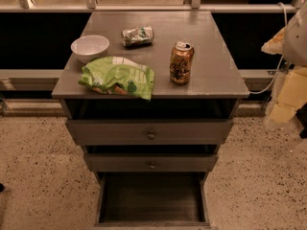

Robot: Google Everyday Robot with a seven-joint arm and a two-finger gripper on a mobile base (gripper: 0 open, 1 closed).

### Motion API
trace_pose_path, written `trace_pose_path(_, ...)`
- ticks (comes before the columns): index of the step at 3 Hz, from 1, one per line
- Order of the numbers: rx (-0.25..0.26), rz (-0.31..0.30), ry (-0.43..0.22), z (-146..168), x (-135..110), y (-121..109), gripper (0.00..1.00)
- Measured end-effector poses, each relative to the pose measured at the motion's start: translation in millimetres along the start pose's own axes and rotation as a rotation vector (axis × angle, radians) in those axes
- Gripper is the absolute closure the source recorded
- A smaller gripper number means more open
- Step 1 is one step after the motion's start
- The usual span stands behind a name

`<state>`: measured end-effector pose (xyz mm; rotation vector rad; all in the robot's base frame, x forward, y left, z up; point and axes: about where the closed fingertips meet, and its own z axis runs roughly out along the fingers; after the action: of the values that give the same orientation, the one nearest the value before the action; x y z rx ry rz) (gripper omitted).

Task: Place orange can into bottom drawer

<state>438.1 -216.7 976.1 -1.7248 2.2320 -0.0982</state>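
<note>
Camera view: the orange can (182,63) stands upright near the right front of the grey cabinet top (216,42), with the bottom drawer (151,200) pulled out below, its inside dark. Left of it lie a green snack bag (117,77), a white bowl (89,47) and, farther back, a crushed silver-green can (137,36). At the right edge the gripper (287,99) hangs beside the cabinet, apart from the can; it is open.

cream-yellow blocky end effector (287,96) at right edge, grey-white arm (298,37) above
</note>
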Motion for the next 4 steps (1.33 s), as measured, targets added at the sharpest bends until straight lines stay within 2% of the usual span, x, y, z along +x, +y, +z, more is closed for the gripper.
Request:
trace_pose_path(1, 0.000, 0.000, 0.000, 0, 0, 0, 0.00)
trace_pose_path(2, 0.023, -0.023, -0.094, 1, -13, -10, 0.00)
trace_pose_path(3, 0.090, -0.057, -0.299, 1, -42, -47, 0.00)
trace_pose_path(4, 0.151, -0.021, -0.531, 11, -65, -94, 0.00)
